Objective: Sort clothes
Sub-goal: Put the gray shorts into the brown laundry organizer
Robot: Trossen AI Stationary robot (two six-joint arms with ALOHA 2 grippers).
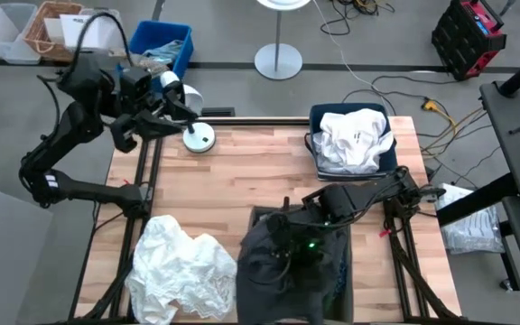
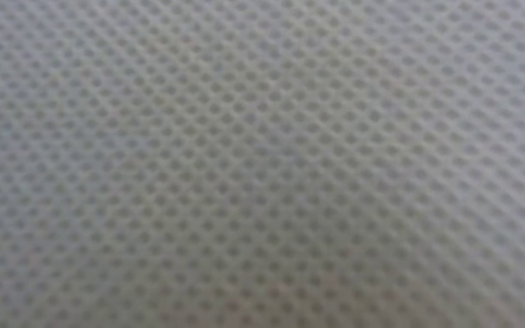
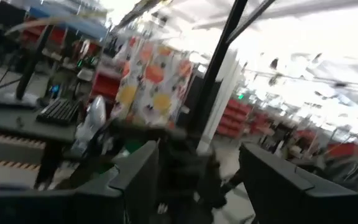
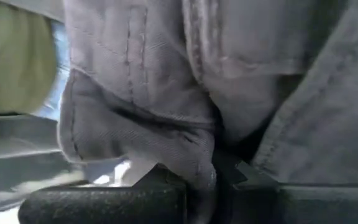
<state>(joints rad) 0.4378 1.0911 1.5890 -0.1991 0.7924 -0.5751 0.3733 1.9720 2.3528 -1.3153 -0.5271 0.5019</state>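
Clenched on a fold of the charcoal grey garment (image 4: 166, 124), the right gripper (image 4: 213, 180) sits high over the near middle of the table (image 1: 242, 171), its two fingers pinched together with the cloth bunched between them, as the right wrist view shows close up. From above, that grey garment hangs from the right gripper over a grey box at the near edge, right of centre, with the right arm bent down into it. Just to its left, also at the near edge, a pile of white clothes (image 1: 179, 271) lies crumpled and apart from the grey garment. The low view is filled with a weave of fabric pressed against the lens and tells nothing more. Farther back on the right, a blue bin (image 1: 386, 162) at the far right corner of the table already holds white clothes (image 1: 355, 140). At the far left, the left gripper (image 1: 183, 104) hangs above the table's far left corner with its jaws released and nothing between them, on the move. The step in hand looks like the pick of the grey piece for sorting. The next move probably calls for letting the garment go wherever dark items belong; that place I cannot tell.
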